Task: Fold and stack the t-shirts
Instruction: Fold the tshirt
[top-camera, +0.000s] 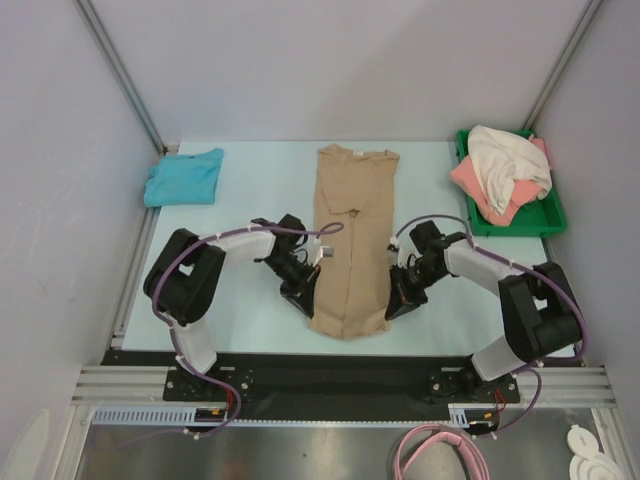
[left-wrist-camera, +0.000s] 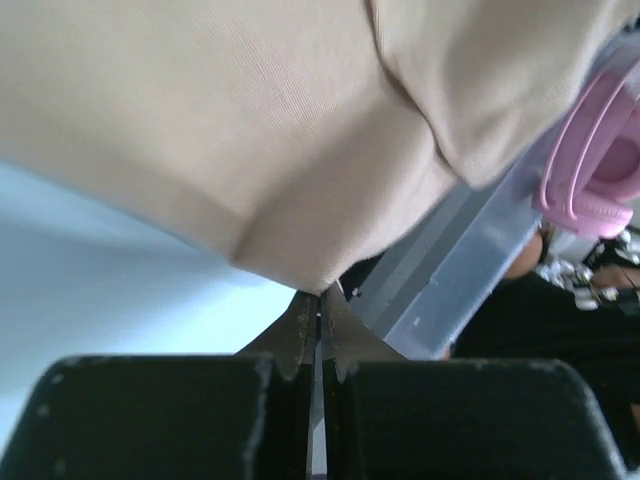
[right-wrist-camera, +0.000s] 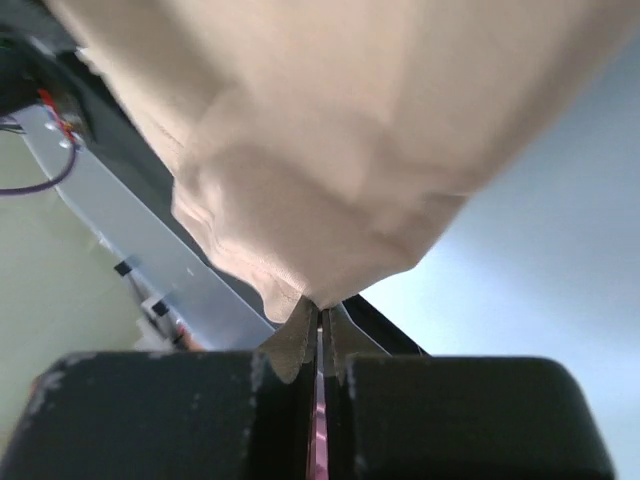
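Lower centre of the top view, left fingers (left-wrist-camera: 298, 338) and right fingers (right-wrist-camera: 292, 345) each pinch a bottom corner of the tan t-shirt (top-camera: 352, 240).

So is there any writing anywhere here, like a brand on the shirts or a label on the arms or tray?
No text can be read in any view.
The tan t-shirt, teal t-shirt, cream-white t-shirt, coral-pink t-shirt and green tray look plain.
The left arm and right arm show no legible marking.
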